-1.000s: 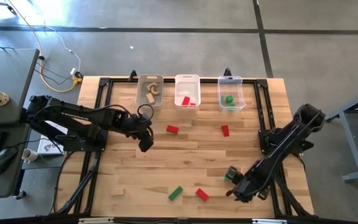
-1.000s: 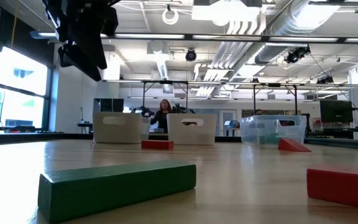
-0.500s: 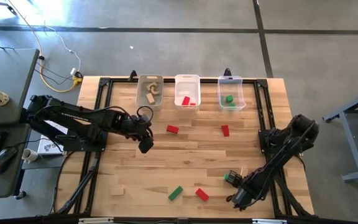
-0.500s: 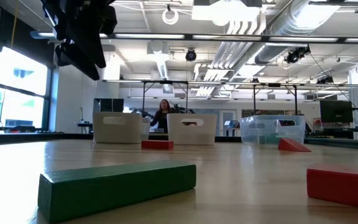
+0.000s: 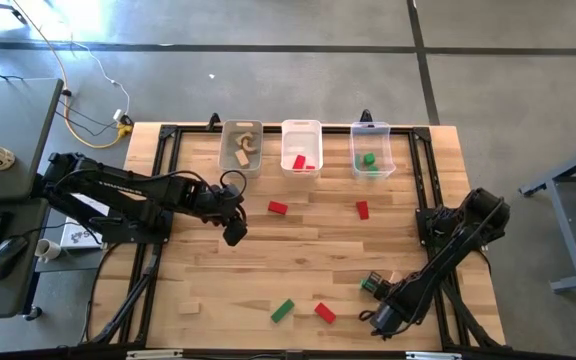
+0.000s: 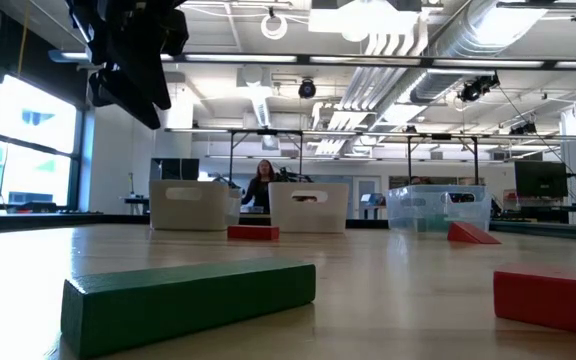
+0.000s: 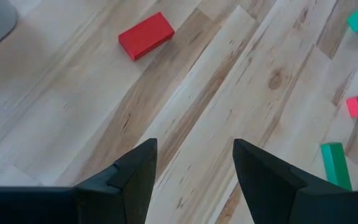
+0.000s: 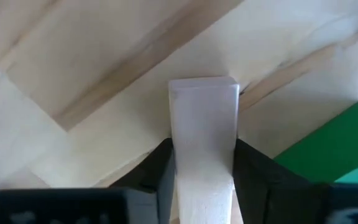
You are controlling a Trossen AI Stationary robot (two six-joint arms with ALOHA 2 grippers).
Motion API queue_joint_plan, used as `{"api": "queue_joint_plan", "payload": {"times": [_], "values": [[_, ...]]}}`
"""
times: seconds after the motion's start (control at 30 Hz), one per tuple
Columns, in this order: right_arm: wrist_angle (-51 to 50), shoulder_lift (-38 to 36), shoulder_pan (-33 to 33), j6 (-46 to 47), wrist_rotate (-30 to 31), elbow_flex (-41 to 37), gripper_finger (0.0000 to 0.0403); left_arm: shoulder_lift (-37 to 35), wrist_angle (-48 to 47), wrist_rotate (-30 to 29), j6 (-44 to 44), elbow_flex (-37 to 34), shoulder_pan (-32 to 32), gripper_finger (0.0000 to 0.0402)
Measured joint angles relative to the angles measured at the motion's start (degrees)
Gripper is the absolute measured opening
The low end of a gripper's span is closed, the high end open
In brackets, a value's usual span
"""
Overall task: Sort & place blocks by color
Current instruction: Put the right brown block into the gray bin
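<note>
You had a few blocks binned at top; several lay loose. Your right gripper (image 8: 204, 163) pinched a plain block (image 8: 204, 134); the left gripper (image 7: 194, 163) hung spread.

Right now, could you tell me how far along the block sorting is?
Partly done: the three bins already hold wooden, red and green pieces. In hand: the right claw is shut on a plain wood block near the table's front right. The left claw hovers open by a red block. Left on the table: three red, two green and one plain block.
</note>
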Motion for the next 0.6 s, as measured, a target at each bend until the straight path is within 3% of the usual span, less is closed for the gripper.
{"api": "queue_joint_plan", "payload": {"times": [0.4,0.6], "values": [[1.34,-0.31,-0.01,7.20,-1.42,1.48,0.0099,0.00,0.02,-1.38,1.95,0.00,0.19,0.0200],[1.00,-1.27,0.02,15.47,-2.29,5.62,0.0099,0.00,0.40,-2.82,1.99,0.00,0.22,0.0200]]}}
